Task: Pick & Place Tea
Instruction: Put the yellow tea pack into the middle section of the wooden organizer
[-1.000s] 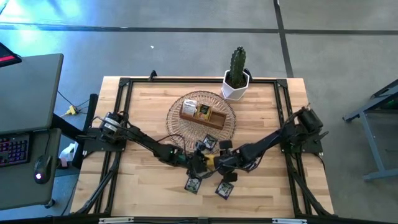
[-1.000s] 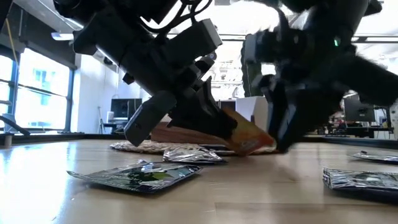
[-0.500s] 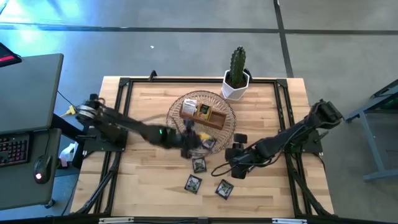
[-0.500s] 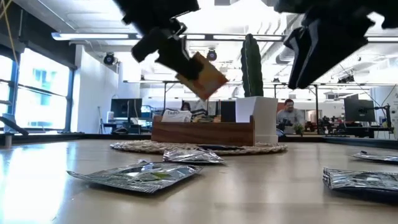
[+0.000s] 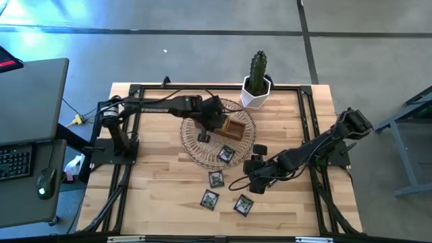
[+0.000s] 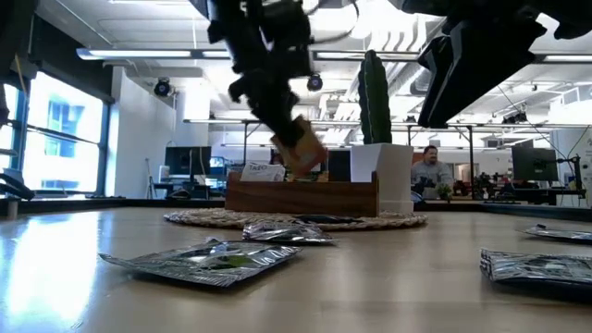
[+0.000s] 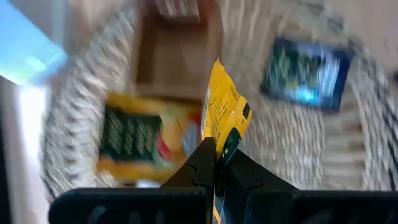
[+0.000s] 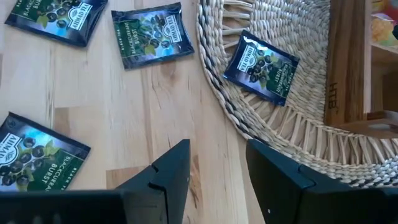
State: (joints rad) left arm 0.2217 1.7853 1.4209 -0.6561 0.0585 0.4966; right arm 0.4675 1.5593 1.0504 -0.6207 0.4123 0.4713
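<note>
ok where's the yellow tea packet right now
One yellow tea packet is pinched in the left claw, held above the wooden box on the wicker basket, near the cactus; another is in the box.

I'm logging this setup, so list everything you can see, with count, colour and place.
Dark tea packets: five, dark blue-green; four on the bare wood, one on the basket's edge.
Yellow tea packets: two, one pinched in the left gripper above the box, one in the box.
Wooden box: one, brown, on the basket.
Wicker basket: one, pale, table centre.
Cactus: one, green, white pot, far edge.
Table: one, light wood.
Left gripper: shut, over the basket.
Right gripper: open, empty, beside the basket.
</note>
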